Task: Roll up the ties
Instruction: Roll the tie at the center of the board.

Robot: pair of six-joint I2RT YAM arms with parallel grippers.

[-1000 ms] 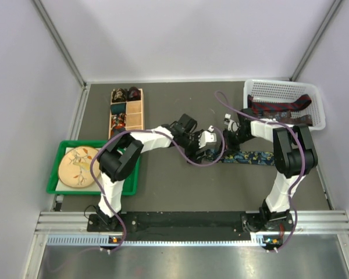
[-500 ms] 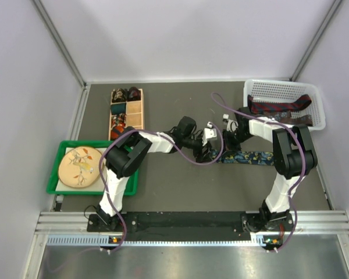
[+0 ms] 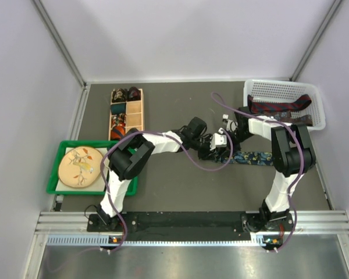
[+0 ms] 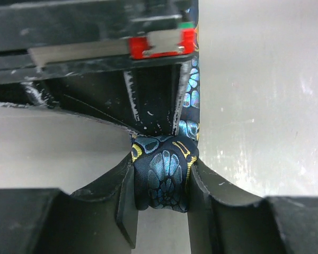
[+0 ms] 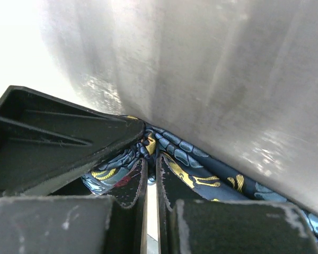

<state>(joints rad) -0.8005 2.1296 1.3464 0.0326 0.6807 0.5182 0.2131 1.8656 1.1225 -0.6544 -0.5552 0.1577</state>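
Snugly, the tie [image 4: 164,185] sits between the left gripper [image 4: 162,169] fingers [image 4: 124,206].

I've no gap btwn L tool [image 3: 220,153] and R tool [image 3: 232,143], both crowded at tie [image 3: 256,157] mid table [image 3: 180,192]. Front centre open; basket [image 3: 317,96] blocks back R, organiser [image 3: 141,110] and tray [image 3: 52,183] L.
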